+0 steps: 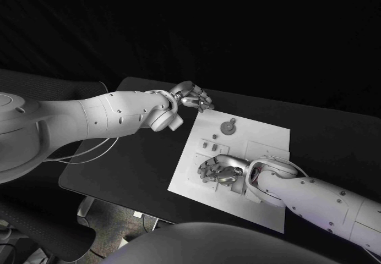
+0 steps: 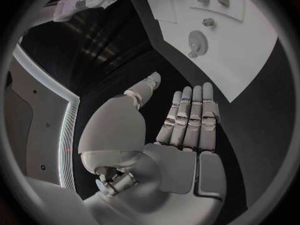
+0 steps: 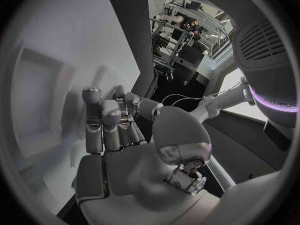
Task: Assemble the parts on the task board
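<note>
The white task board point(image 1: 258, 144) lies in the middle of the black table. A round grey part point(image 1: 228, 127) sits near its far edge, with small parts point(image 1: 205, 146) beside it. My left hand point(image 1: 190, 97) hovers at the board's far left corner, fingers straight and together, palm bare point(image 2: 178, 135); the left wrist view shows the board point(image 2: 244, 55) and the round part point(image 2: 197, 40) beyond its fingertips. My right hand point(image 1: 217, 169) is over the board's near left area, fingers bent down toward the plate. Its palm point(image 3: 131, 160) holds nothing I can see, and its fingertips point(image 3: 92, 96) are blurred.
Black table point(image 1: 139, 165) runs left of the board, and its near edge drops off to a floor with cables. My right forearm point(image 1: 317, 198) lies across the board's right edge. A shallow square recess point(image 1: 266, 149) marks the board's right half.
</note>
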